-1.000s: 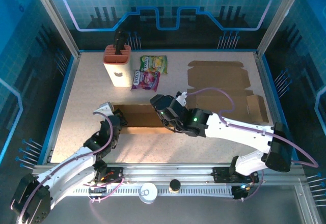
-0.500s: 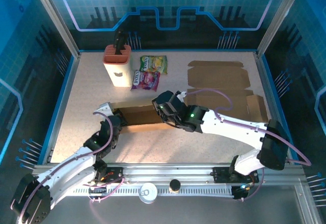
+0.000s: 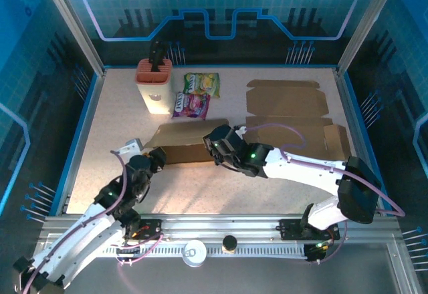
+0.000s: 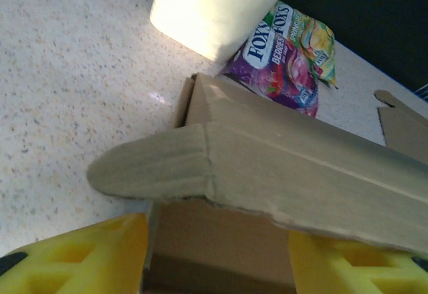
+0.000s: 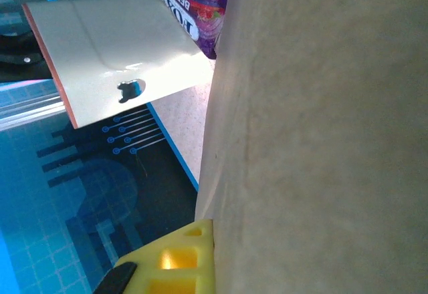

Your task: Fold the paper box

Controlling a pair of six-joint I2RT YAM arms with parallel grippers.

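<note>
Cardboard box half-erected at middle of table. Right gripper clamped on the right end of its raised lid; left gripper spread open at left flap. Probably light, thin, creases easily, so grip near fold lines.

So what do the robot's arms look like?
The left arm and right arm are white with black joints. A thin purple cable loops along each one, and a little green light glows on the right arm. Each tool has chunky yellow fingers with hollow cut-outs in them.
</note>
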